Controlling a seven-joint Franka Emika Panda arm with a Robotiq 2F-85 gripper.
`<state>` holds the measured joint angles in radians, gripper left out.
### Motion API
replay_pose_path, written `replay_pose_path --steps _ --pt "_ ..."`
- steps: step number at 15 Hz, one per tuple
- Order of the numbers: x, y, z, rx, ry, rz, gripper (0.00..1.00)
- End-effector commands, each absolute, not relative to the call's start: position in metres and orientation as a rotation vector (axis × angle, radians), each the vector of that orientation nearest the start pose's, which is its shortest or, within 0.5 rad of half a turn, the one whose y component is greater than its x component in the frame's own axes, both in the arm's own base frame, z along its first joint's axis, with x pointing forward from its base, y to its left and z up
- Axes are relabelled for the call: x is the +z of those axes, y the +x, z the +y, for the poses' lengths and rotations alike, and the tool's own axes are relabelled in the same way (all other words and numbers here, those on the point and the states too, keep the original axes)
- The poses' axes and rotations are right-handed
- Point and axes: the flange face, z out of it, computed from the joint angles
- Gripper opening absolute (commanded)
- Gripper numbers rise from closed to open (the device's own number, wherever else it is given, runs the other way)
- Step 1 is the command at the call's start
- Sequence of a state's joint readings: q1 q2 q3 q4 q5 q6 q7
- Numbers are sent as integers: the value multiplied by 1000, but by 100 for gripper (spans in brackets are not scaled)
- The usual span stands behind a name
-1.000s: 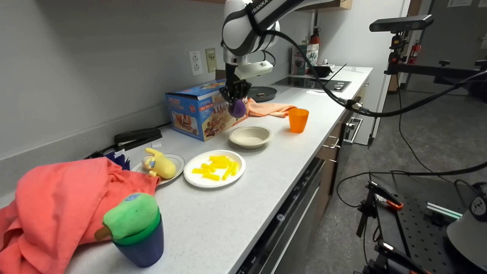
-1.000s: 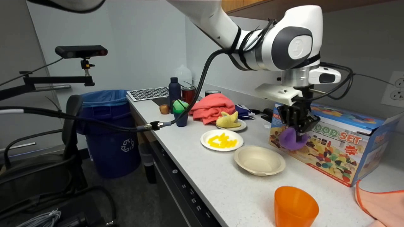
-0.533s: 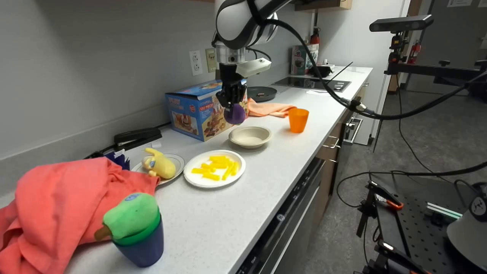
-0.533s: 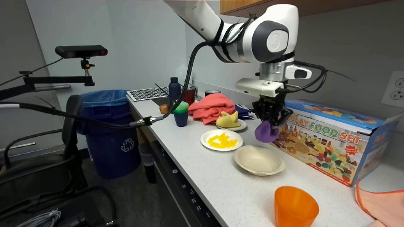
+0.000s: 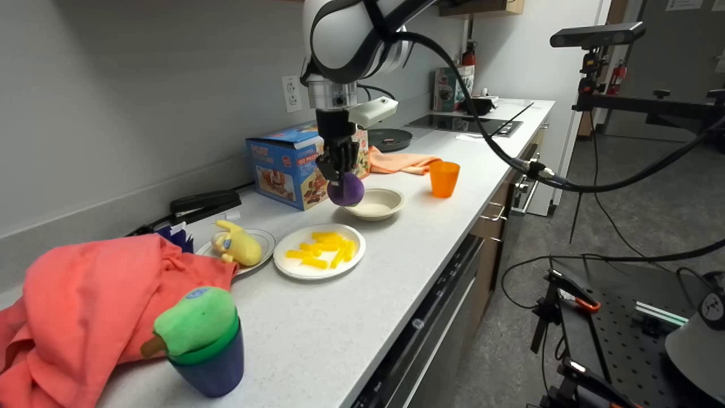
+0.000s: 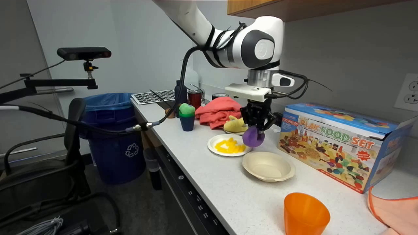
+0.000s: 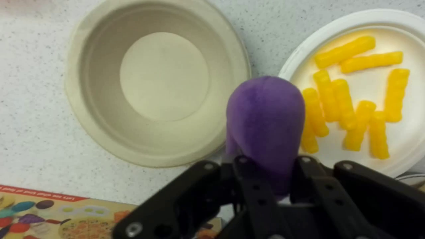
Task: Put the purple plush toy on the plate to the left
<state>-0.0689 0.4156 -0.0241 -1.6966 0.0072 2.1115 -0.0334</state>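
The purple toy (image 7: 265,116) is pinched by the end effector (image 7: 275,164) and, in both exterior views, is seen below it, held above the table (image 7: 33,139). In the wrist view the toy is seen between the beige bowl (image 7: 164,76) and the white plate (image 7: 368,82), whose rim is partly hidden by it; on this plate yellow sticks (image 7: 395,94) are laid. Before lowering, a small sideways shift to the right of that view is probably needed.
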Motion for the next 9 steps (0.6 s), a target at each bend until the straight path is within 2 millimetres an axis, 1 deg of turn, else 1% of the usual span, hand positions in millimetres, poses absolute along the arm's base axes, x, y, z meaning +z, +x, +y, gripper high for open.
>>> replay_pose_path --steps 1,4,6,9 --pt "358 662 -33 -22 -3142 -25 6" --pt "355 668 -14 -24 -3114 -87 6" --pt "349 672 -1 -41 -3092 -136 6" --pt "343 679 13 -68 -3069 -224 6"
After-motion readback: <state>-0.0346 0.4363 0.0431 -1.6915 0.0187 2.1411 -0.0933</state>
